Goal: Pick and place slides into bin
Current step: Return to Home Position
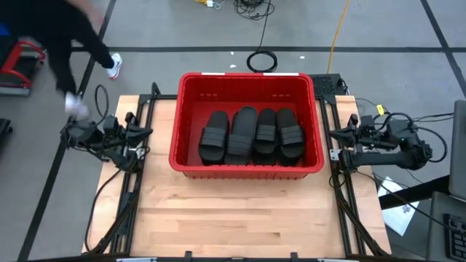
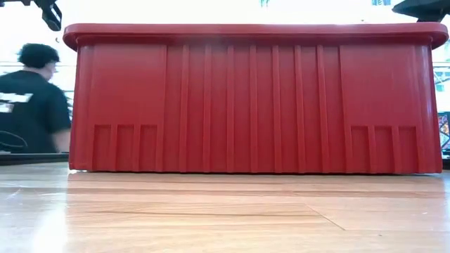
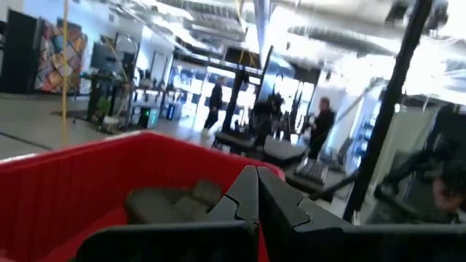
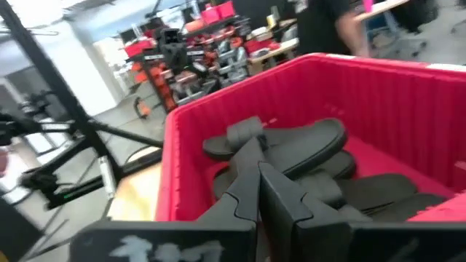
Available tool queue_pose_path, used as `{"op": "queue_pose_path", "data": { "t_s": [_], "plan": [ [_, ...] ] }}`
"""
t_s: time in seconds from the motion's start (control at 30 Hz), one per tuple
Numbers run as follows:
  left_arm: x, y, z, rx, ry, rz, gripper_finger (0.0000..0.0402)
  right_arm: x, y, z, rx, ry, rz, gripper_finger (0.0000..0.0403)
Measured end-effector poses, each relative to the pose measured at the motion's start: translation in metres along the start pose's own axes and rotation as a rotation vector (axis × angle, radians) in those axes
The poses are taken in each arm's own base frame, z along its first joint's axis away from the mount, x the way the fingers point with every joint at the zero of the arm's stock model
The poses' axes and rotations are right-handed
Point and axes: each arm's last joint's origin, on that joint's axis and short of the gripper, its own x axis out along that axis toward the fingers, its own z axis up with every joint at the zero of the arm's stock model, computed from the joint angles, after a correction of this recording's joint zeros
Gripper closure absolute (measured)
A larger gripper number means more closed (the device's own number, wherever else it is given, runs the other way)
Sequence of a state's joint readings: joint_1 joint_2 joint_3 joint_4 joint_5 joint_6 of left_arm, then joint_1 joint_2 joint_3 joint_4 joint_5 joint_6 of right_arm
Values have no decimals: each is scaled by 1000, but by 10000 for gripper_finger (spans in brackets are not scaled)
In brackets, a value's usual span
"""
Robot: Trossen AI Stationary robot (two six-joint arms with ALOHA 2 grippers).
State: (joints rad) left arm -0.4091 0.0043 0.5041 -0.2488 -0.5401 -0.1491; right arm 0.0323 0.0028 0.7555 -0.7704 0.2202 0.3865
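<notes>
The red bin (image 1: 191, 156) stands on the wooden table, toward its far side. Several black slides (image 1: 251, 135) lie side by side on its floor; they also show in the right wrist view (image 4: 291, 153) and the left wrist view (image 3: 171, 204). My left gripper (image 1: 148, 132) rests at the table's left edge, shut and empty, its fingers pointing at the bin (image 3: 256, 191). My right gripper (image 1: 332, 134) rests at the table's right edge, shut and empty (image 4: 258, 175). In the low view the bin's near wall (image 2: 253, 98) fills the picture.
The near half of the table (image 1: 240, 218) is bare wood. A person (image 1: 73, 44) moves on the floor beyond the table's far left corner and shows in the low view (image 2: 31, 98). Cables lie on the floor behind the bin (image 1: 262, 60).
</notes>
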Motion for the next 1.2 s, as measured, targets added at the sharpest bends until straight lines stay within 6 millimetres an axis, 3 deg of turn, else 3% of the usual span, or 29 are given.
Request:
{"op": "queue_pose_path", "data": {
  "t_s": [0.17, 0.33, 0.5, 0.7, 0.83, 1.03, 1.2],
  "plan": [
    [-1, 1, -2, 18, 40, -6, 401, 0, -1, -5, 2, 63, 20, 403],
    [-1, 1, -3, 8, 45, -5, 401, 8, 3, -5, 21, 12, 92, 403],
    [-1, 1, -4, 9, 53, 2, 401, 23, -2, -26, 21, 114, 57, 403],
    [-1, 1, -4, -39, 55, 0, 401, 32, 0, -26, -4, 45, 86, 403],
    [-1, 1, -4, -65, 59, 1, 401, 33, 6, -19, -7, -21, 223, 403],
    [-1, 1, -4, -105, 56, 15, 401, 40, 5, -31, 9, 45, 241, 403],
    [-1, 1, -4, -158, 54, 19, 401, 48, 13, -26, 61, -106, 439, 403]
  ]
}}
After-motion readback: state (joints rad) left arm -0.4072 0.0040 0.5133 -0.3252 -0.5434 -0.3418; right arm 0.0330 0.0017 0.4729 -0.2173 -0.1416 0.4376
